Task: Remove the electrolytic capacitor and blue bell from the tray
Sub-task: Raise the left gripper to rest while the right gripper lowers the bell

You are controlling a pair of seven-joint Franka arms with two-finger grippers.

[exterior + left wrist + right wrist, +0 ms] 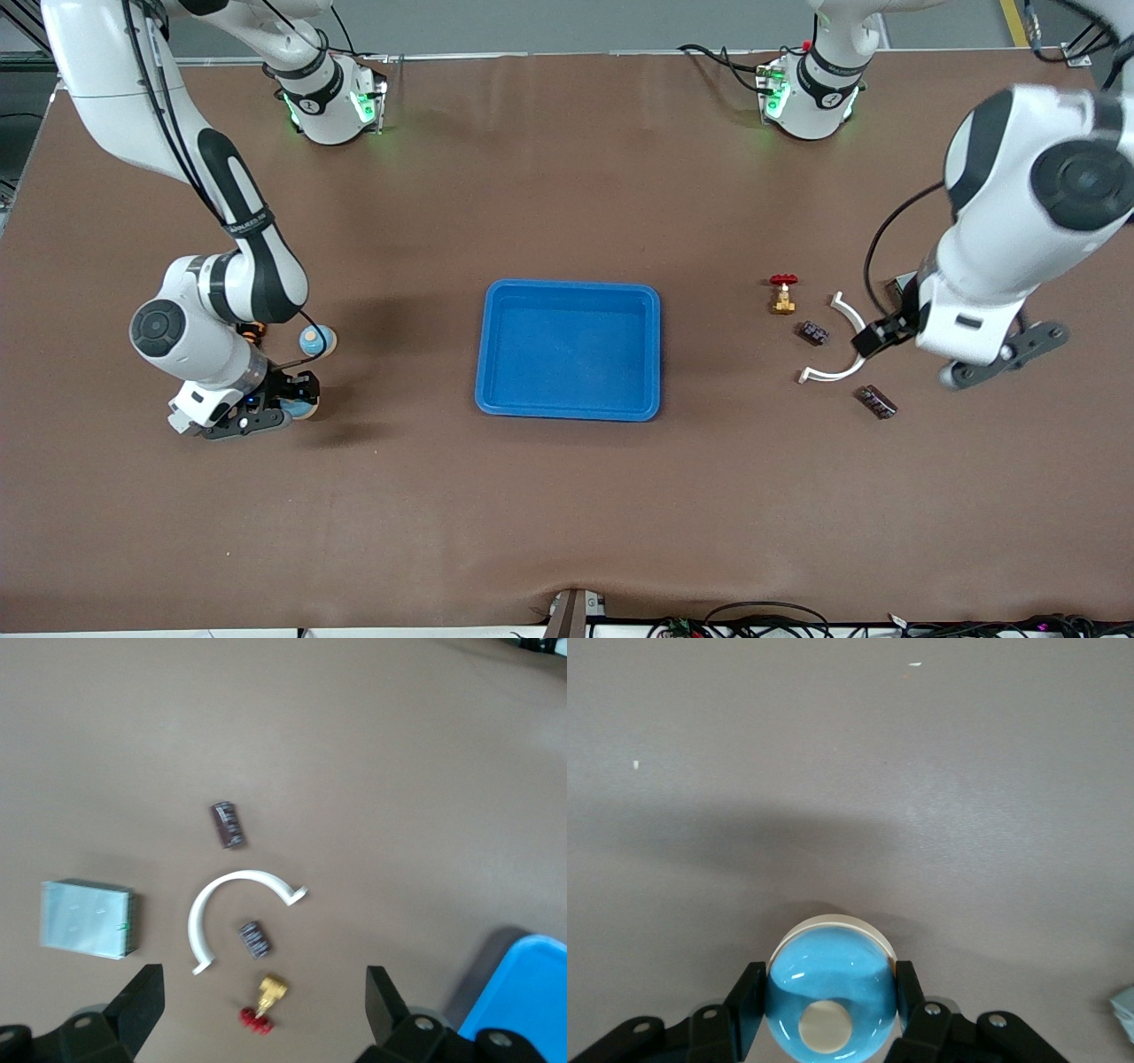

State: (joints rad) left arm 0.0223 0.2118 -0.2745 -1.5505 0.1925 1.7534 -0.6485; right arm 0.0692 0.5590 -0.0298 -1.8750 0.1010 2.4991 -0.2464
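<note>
My right gripper (292,399) is low at the table near the right arm's end, shut on a blue bell (831,992) with a cream button; the bell's edge shows in the front view (304,408). A second blue bell (317,340) stands farther from the front camera. My left gripper (263,1010) is open and empty, up over a brass valve with a red handle (266,1001); in the front view the left gripper (886,323) is by the white arc. Two dark capacitors (255,939) (227,824) lie near it, also seen from the front (812,333) (876,401).
A blue tray (570,348) sits mid-table, and its corner shows in the left wrist view (523,992). A white curved plastic piece (820,377) lies between the capacitors. A silver box (87,919) lies beside it. An orange item (252,332) sits under the right arm.
</note>
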